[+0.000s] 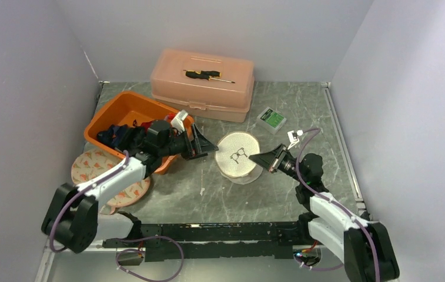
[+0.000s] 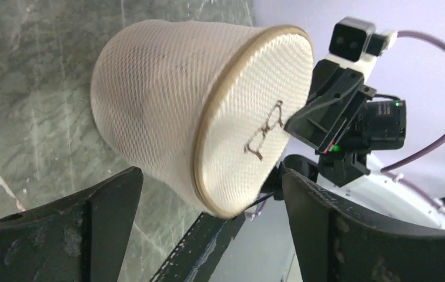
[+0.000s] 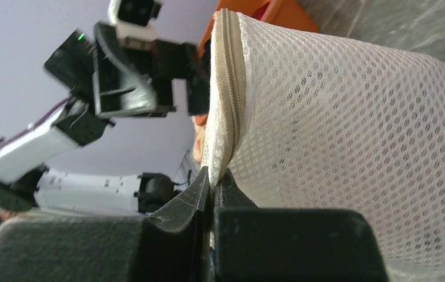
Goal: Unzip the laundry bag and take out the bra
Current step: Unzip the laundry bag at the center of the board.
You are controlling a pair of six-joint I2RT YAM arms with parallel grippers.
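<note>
The laundry bag [image 1: 237, 154] is a white mesh cylinder with a beige zip round its rim and a small black glasses motif on the flat face. It lies at the table's middle. My left gripper [image 1: 210, 145] stands open just left of it, not touching; in the left wrist view the bag [image 2: 167, 106] lies beyond the spread fingers [image 2: 96, 229]. My right gripper [image 1: 256, 158] is shut on the bag's edge from the right. In the right wrist view its tips [image 3: 213, 179] pinch the mesh beside the zip seam [image 3: 231, 88]. The bra is hidden.
An orange bin [image 1: 127, 111] holding dark clothes [image 1: 117, 136] sits behind my left arm. A pink lidded box [image 1: 202, 82] with a screwdriver [image 1: 208, 74] on top stands at the back. A small green packet [image 1: 271, 119] lies back right, and a patterned round disc [image 1: 93, 167] at left.
</note>
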